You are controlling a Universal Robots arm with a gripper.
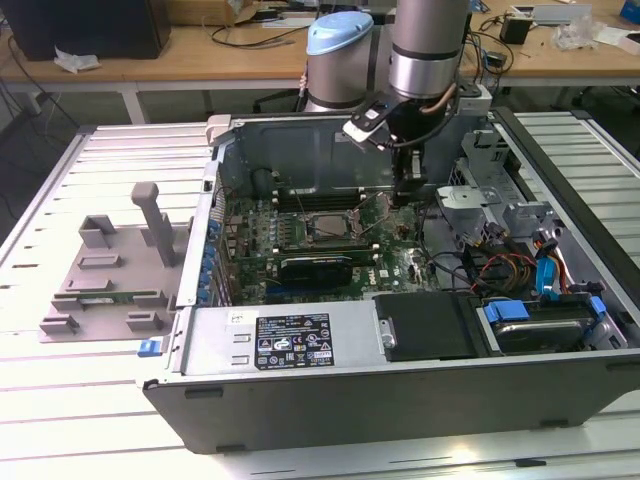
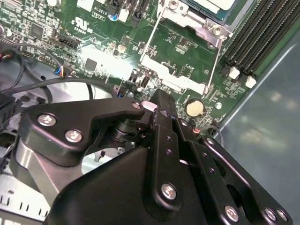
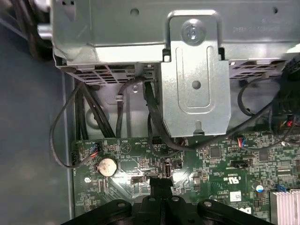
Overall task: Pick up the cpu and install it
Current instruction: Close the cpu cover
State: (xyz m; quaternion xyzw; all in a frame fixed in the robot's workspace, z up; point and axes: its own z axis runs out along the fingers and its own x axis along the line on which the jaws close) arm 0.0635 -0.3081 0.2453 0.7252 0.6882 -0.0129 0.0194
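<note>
1. Inside the one open computer case (image 1: 300, 400) at mid-tabletop (image 1: 90, 420): one cpu (image 1: 320, 228), flat in the socket (image 1: 303, 232) of the motherboard (image 1: 390, 265).
2. Beside that socket, toward the exterior view's right: one gripper (image 1: 405, 188) low over the board, jaws clenched together.
3. Crowding it in the first wrist view: one metal bracket (image 3: 194, 84), one coin cell (image 3: 106, 165), several black cables (image 3: 154, 117).
4. Near the tabletop's edge at the exterior view's left: one grey tray (image 1: 100, 280).

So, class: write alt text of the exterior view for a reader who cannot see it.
A robot arm reaches down into an open computer case on a slatted table, its gripper over the motherboard, at the exterior view's right of the processor socket. A grey plastic tray with upright posts sits beside the case.
</note>
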